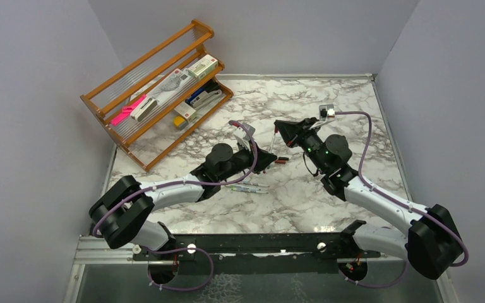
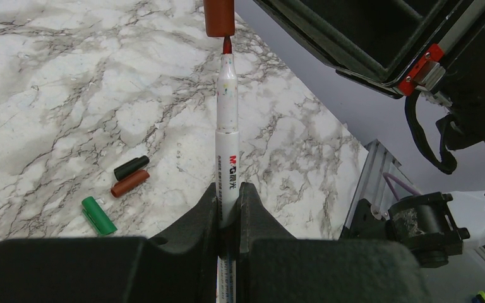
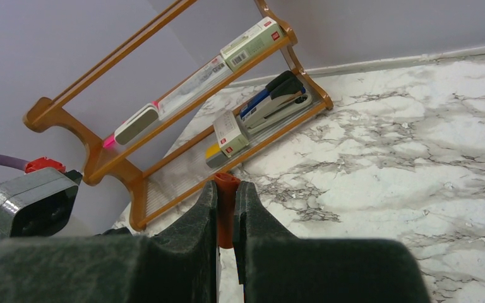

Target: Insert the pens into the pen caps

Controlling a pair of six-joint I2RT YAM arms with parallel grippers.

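Note:
My left gripper [image 2: 229, 189] is shut on a white pen [image 2: 228, 145] that points away from it. The pen's red tip [image 2: 227, 45] sits just short of the mouth of a red-brown cap [image 2: 219, 16]. My right gripper [image 3: 227, 187] is shut on that cap [image 3: 227, 180]. On the table lie a dark cap [image 2: 131, 166], a second red-brown cap [image 2: 129, 182] and a green cap [image 2: 98, 215]. In the top view the left gripper [image 1: 269, 154] and the right gripper [image 1: 282, 129] meet mid-table. Loose caps [image 1: 282, 160] lie beside them, and other pens [image 1: 247, 187] lie nearer the left arm.
A wooden rack [image 1: 158, 88] stands at the back left, also in the right wrist view [image 3: 183, 107]. It holds a pink marker [image 1: 128, 110], boxes and a stapler [image 3: 275, 101]. Grey walls close in the table on three sides.

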